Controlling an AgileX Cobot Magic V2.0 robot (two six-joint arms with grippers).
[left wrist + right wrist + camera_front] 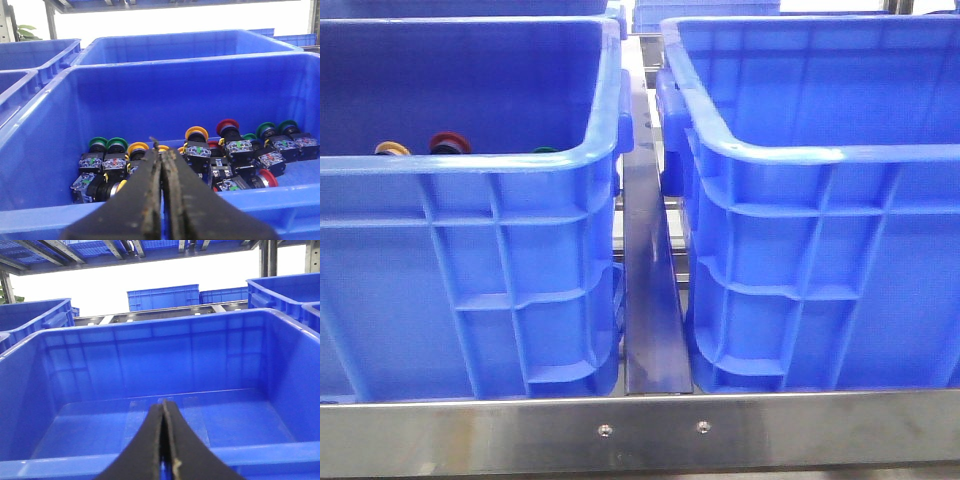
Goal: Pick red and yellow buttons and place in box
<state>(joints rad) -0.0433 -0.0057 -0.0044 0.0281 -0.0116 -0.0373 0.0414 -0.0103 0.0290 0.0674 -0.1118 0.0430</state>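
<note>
- Blue plastic forms two deep crates standing side by side in the front view: the box (820, 200) on the right, and a source crate (470, 260) on the left, a steel rail (650, 290) between them.
- The box's long axis cannot be told; its open mouth faces up.
- The right gripper (165, 407) hovers just short of the box's near rim (150, 460), jaws pressed together, holding nothing.
- The left gripper (161, 150) hangs over the source crate, jaws likewise together and bare.
- Beyond it lie yellow buttons (196, 133), red buttons (227, 126) and green buttons (98, 144), jumbled on the floor.
- No writing is legible.
</note>
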